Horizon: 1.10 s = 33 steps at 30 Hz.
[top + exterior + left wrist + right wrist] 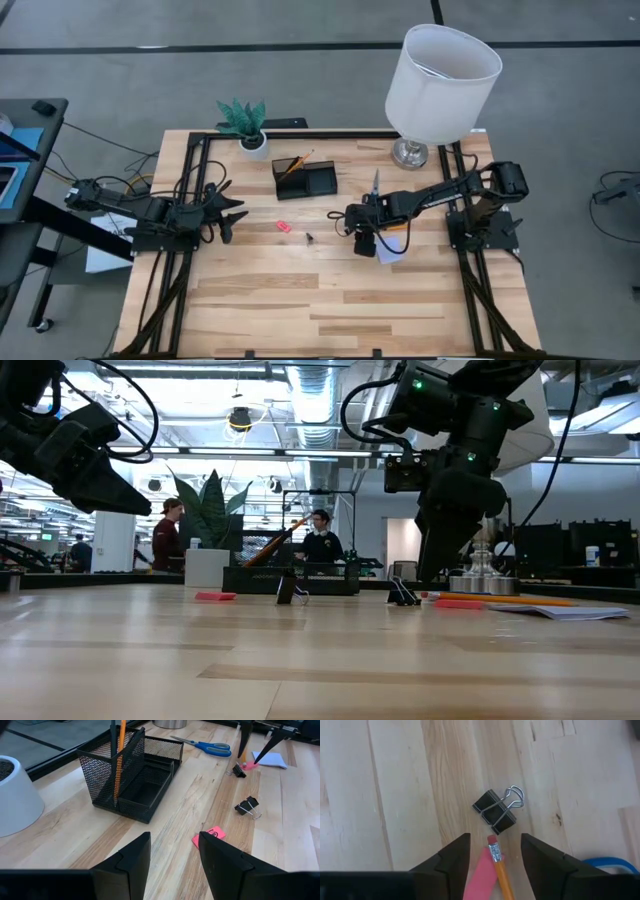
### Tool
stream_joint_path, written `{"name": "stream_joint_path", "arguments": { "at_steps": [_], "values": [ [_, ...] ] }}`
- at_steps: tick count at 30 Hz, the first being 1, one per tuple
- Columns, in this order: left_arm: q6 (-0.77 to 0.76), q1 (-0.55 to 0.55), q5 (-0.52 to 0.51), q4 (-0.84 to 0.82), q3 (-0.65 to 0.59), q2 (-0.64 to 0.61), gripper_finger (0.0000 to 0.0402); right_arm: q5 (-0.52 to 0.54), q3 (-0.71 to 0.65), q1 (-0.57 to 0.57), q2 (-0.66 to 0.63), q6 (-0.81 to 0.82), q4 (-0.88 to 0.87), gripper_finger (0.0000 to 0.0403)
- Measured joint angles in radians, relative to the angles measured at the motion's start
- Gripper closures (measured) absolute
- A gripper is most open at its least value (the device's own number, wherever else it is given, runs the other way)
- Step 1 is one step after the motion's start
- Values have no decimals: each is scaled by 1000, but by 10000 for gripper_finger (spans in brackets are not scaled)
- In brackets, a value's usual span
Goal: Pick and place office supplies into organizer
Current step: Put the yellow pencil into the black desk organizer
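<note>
Pickup pending: right gripper (pixel 490 852) hangs, jaws released, over pencil (pixel 501 870), clip (pixel 495 812) at 12 o'clock. You lower, clamp pencil. Left gripper (pixel 172 855) released, idle.

A black mesh organizer (pixel 132 775) stands upright with an orange pencil (pixel 119 762) and a black pen (pixel 113 742) in its taller cup. Just ahead of the right end effector (pixel 492 857) lie a black binder clip (pixel 495 810), a second pencil (pixel 499 867) and a pink eraser (pixel 480 875); blue-handled scissors (pixel 205 747) lie beyond.
</note>
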Motion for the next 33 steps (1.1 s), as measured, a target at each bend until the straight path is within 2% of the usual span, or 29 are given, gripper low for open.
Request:
{"name": "stream_joint_path", "arguments": {
  "at_steps": [15, 33],
  "values": [
    [0, 0, 0, 0, 0, 0, 242, 0, 0, 0, 0, 8, 0, 198],
    [0, 0, 0, 0, 0, 0, 242, 26, 0, 5, 0, 33, 0, 200]
  ]
}}
